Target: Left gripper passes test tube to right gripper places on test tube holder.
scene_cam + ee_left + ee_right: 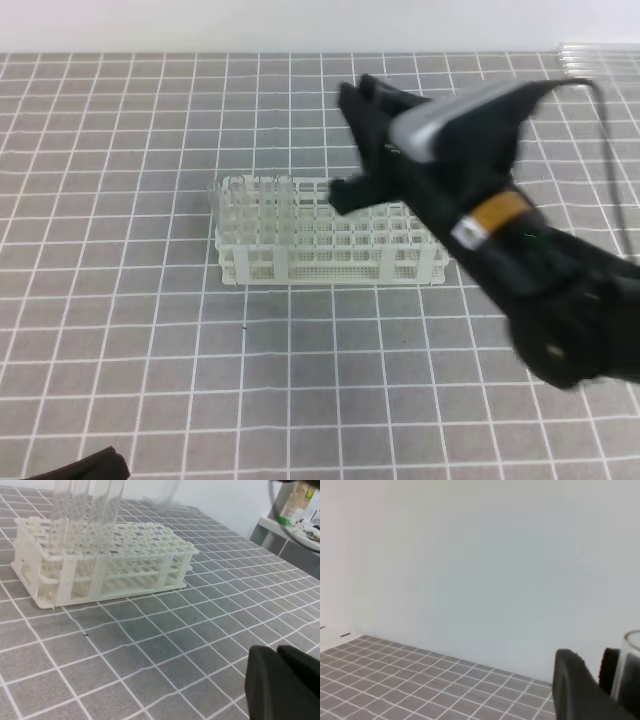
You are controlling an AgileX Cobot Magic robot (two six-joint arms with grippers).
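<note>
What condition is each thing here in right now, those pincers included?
left pincer: shut, empty.
right pincer: gripping a test tube, raised in the air.
test tube holder: upright on the table, several tubes standing at one end.

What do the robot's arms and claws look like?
The thick black right arm has a silver-grey box on top, an orange-yellow band, a small white sticker and a thin black cable. Its right claw has two black fingers. The left claw is black too.
</note>
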